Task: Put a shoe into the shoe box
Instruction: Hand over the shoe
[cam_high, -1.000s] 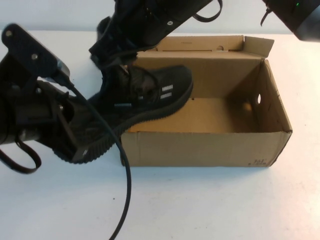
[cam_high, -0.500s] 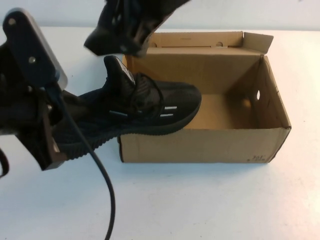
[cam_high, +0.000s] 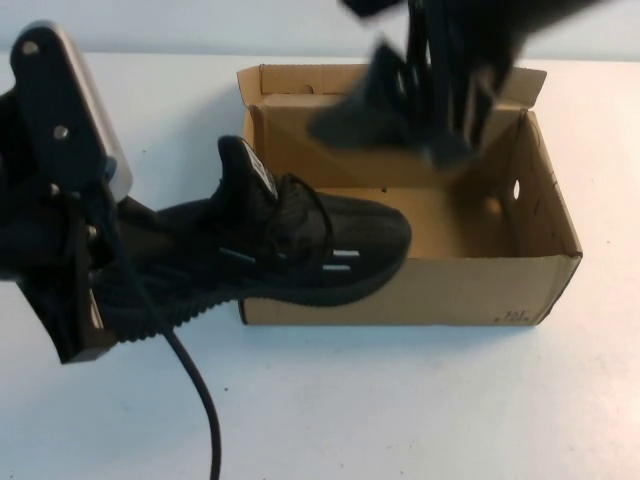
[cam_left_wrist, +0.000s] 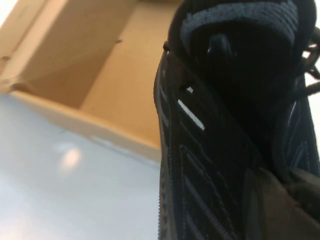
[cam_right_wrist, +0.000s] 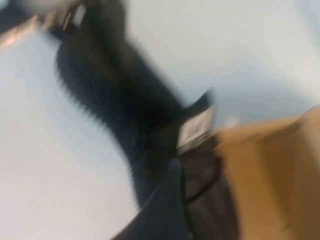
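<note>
The black knit shoe (cam_high: 300, 250) is held tilted in the air above the front-left corner of the brown cardboard shoe box (cam_high: 420, 290), with its toe over the box interior and its heel outside to the left. My left gripper (cam_high: 110, 300) is shut on the heel end. In the left wrist view the shoe (cam_left_wrist: 215, 150) fills the right half of the frame, with the box floor (cam_left_wrist: 100, 65) beyond it. My right gripper (cam_high: 410, 110) is blurred above the back of the box, apart from the shoe. The right wrist view shows the shoe (cam_right_wrist: 125, 115) beside a box wall (cam_right_wrist: 280, 165).
The box stands on a white table (cam_high: 400, 400). Its flaps are upright and a round hole (cam_high: 517, 190) is in the right wall. A black cable (cam_high: 195, 400) hangs from my left arm down over the table's front left.
My right gripper let go of the shoe and swung right, from over the box's left corner to above its middle. The shoe's toe moved further right and toward the front of the box.
</note>
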